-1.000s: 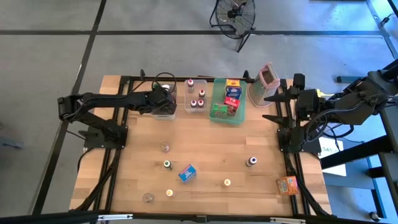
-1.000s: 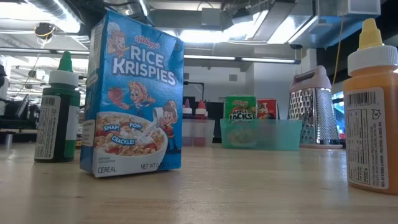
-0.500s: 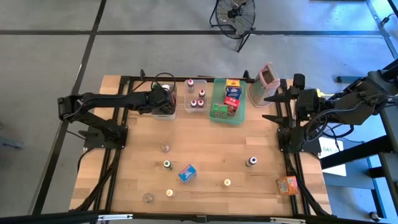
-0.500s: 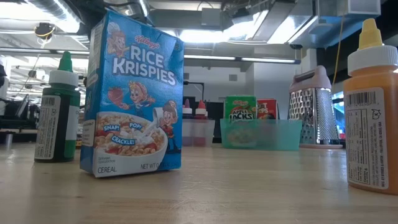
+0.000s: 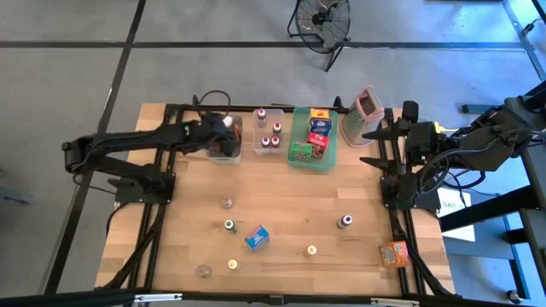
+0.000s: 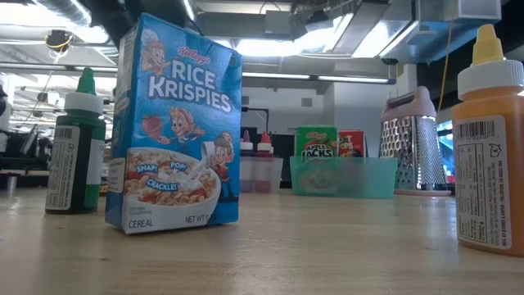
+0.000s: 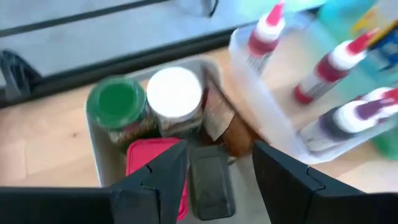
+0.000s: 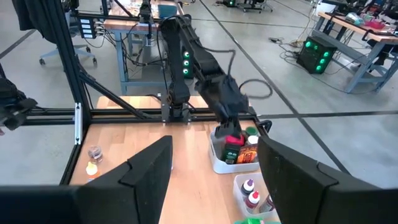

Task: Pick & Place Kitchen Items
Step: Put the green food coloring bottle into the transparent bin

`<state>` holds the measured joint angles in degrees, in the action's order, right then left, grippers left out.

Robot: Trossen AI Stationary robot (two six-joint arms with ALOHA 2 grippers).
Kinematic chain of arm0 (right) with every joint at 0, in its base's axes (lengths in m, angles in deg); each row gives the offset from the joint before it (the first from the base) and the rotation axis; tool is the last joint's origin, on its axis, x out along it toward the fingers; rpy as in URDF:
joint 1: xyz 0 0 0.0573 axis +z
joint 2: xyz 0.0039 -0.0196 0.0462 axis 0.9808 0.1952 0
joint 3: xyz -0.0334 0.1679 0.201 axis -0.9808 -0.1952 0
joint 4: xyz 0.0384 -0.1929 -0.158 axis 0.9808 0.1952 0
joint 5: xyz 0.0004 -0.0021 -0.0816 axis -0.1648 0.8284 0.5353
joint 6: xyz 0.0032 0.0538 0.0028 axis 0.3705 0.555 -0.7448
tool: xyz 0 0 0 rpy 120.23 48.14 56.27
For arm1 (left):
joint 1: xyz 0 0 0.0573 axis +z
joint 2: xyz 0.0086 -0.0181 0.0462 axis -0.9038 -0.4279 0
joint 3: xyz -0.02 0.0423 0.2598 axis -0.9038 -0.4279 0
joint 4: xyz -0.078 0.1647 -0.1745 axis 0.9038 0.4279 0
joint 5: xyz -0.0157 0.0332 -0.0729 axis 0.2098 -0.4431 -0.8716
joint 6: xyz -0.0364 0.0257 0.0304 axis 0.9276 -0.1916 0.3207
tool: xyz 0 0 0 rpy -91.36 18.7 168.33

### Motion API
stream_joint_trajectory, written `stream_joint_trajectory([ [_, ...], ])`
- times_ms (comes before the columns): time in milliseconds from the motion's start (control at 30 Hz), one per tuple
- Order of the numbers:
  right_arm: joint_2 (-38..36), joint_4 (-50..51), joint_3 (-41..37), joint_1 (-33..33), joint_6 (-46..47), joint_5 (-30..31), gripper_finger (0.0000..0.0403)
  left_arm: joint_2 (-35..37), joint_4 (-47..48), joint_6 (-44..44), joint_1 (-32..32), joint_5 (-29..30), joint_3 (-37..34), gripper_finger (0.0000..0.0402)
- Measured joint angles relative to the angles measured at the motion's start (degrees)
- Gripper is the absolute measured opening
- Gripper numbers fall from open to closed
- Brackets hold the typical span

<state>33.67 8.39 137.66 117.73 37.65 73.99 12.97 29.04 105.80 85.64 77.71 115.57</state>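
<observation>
The left gripper (image 5: 223, 135) had drawn back over the clear bin (image 5: 223, 156) of jars (image 7: 176, 93) at eleven o'clock, fingers released; right gripper (image 8: 211, 180) waited open at three o'clock beside the grater (image 5: 362, 116).

I counted three red-capped bottles (image 5: 270, 132) and one purple-capped bottle in one clear bin (image 5: 282, 150), four boxes (image 5: 317, 136) in my green tray (image 5: 295, 130), eight items loose on the tabletop (image 5: 290, 205), one grater (image 5: 359, 115).

Two black jointed arms, looped black cables, green indicator lights on left arm (image 8: 185, 62).
</observation>
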Motion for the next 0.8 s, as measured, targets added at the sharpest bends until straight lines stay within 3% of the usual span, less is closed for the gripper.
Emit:
stream_joint_trajectory([
  [200, 0.00, 0.01, 0.00, 0.02, 0.11, -2.52, 0.0238, 10.34, -0.92, -6.67, -1.48, -6.00, 0.02, 0.0177],
  [433, 0.00, 0.01, 0.01, 0.02, 0.30, -2.57, 0.0238, 20.91, -3.47, -15.33, -4.58, -18.90, 0.04, 0.0178],
  [633, 1.43, 0.26, 0.01, 0.02, 2.10, -3.18, 0.0238, 24.54, -3.37, -15.76, -7.01, -22.27, 0.04, 0.0180],
  [800, 3.46, 1.41, -0.01, 0.00, 2.67, -4.60, 0.0238, 24.87, -3.33, -15.43, -7.48, -26.28, 0.02, 0.0211],
])
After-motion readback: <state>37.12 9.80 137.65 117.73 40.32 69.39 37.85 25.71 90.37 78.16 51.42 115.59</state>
